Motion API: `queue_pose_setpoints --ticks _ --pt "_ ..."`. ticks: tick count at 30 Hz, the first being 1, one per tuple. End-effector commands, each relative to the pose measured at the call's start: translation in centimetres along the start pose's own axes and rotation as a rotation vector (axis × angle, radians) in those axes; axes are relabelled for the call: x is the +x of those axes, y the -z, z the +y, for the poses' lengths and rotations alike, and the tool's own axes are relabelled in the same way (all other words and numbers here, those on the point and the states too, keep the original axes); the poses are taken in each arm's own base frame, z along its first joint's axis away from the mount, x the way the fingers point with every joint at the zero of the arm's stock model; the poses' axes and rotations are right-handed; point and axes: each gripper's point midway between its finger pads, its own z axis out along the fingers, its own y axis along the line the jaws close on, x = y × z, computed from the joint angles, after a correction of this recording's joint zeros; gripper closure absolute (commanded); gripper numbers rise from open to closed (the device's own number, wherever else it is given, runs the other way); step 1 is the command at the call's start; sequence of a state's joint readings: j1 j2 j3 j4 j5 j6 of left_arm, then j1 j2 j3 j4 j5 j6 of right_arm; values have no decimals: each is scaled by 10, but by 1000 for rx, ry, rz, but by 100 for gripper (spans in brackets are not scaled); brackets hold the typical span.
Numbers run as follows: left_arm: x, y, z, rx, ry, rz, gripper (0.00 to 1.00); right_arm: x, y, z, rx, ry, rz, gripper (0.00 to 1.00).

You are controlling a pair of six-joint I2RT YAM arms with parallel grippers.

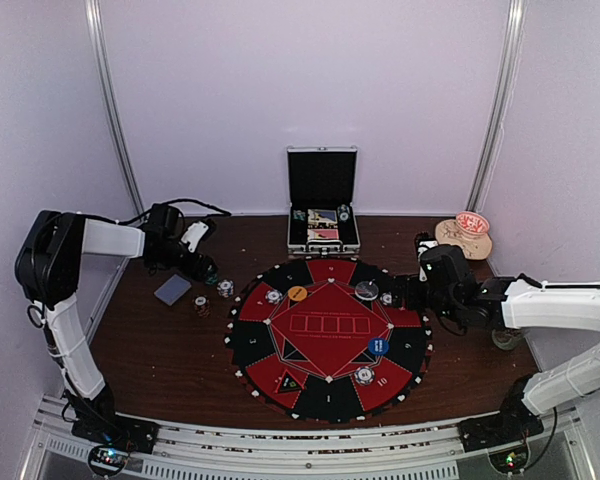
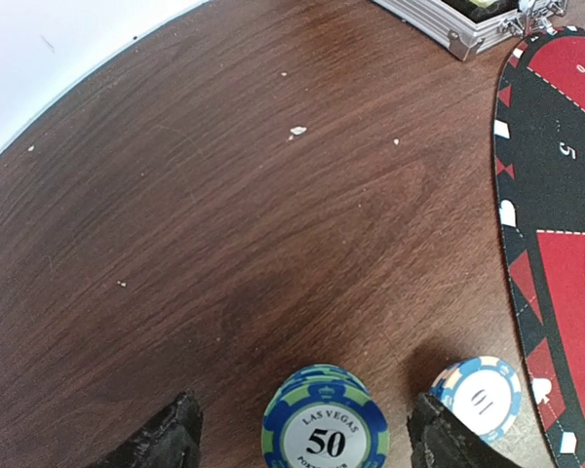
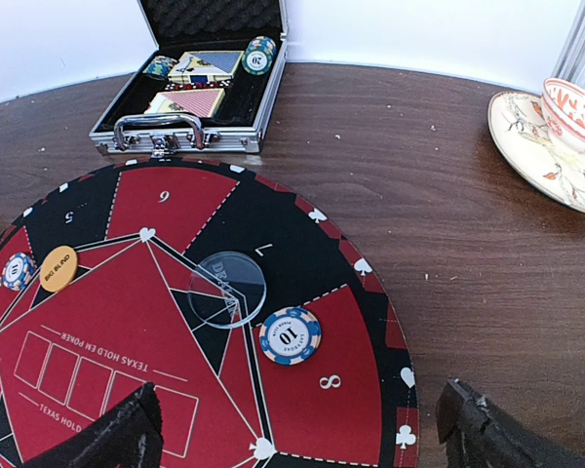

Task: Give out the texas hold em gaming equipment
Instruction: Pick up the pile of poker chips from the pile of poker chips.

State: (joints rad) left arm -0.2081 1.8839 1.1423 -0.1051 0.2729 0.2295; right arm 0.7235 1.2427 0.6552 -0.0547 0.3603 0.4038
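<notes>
In the left wrist view a stack of blue-and-green "50" poker chips point(image 2: 325, 424) stands on the wooden table between my left gripper's fingers point(image 2: 161, 439), with a gap on each side. The left gripper point(image 2: 307, 444) is open. A blue-and-white "10" chip stack point(image 2: 480, 395) sits beside the right finger. From above, the left gripper point(image 1: 206, 268) is left of the round red-and-black mat point(image 1: 325, 335). My right gripper point(image 3: 302, 439) hangs open over the mat, holding nothing. Ahead of it lie a "10" chip point(image 3: 290, 334), a clear dealer disc point(image 3: 227, 289) and an orange disc point(image 3: 58, 268).
An open metal case point(image 1: 323, 215) with cards and chips stands behind the mat. A grey-blue card deck point(image 1: 172, 290) and another chip stack point(image 1: 202, 305) lie left of the mat. A tan dish with a red-white cup point(image 1: 465, 238) sits at the back right. More chips and a blue disc point(image 1: 378, 346) rest on the mat.
</notes>
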Motion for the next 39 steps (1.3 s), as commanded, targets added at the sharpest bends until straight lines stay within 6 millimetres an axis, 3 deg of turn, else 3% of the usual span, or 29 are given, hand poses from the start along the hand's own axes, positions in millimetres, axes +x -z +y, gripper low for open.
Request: queue_pose_setpoints --ticks 1,12,23,30,39 --pt "-7 -5 12 -17 -1 -19 24 -3 3 0 -1 -3 -18 0" --pt "-3 -6 10 -8 -1 -4 33 -3 3 1 -4 -2 -18 0" --pt "0 -5 5 20 -6 1 48 -4 5 0 -5 -2 -22 0" --pt "-4 0 1 36 -6 -13 69 -5 6 -1 -3 -2 -26 0" --pt "-15 14 0 26 -14 -55 74 -6 6 0 -4 -2 -28 0"
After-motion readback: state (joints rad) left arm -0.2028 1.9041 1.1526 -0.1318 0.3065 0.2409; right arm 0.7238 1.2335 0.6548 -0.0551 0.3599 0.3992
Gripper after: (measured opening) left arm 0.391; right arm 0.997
